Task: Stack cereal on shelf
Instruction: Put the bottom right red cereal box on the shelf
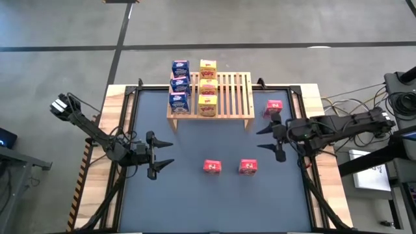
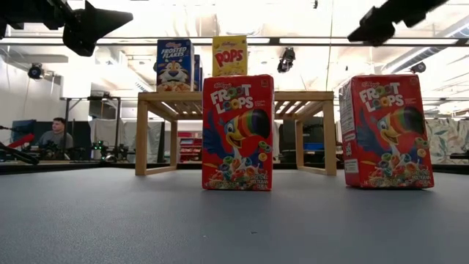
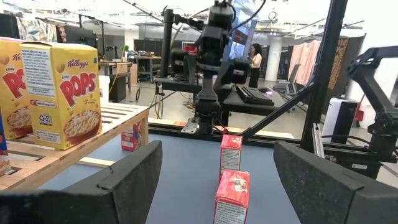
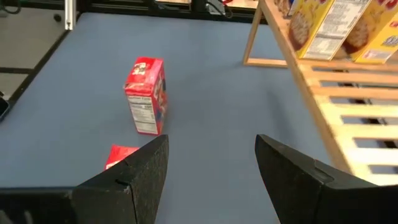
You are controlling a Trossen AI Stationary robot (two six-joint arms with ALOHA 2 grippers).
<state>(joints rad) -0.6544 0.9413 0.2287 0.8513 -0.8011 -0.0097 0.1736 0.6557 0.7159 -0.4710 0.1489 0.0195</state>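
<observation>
Your left gripper (image 1: 162,155) and right gripper (image 1: 268,140) hang partly open, empty. Six boxes crowd the shelf (image 1: 237,97) left side; three red boxes (image 1: 212,167) stand on the mat (image 1: 188,201).

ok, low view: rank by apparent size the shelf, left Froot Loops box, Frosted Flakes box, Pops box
1. shelf, widest.
2. left Froot Loops box, inflated by nearness to the camera.
3. Frosted Flakes box.
4. Pops box, close to the Frosted Flakes; farther back, so unsure.
</observation>
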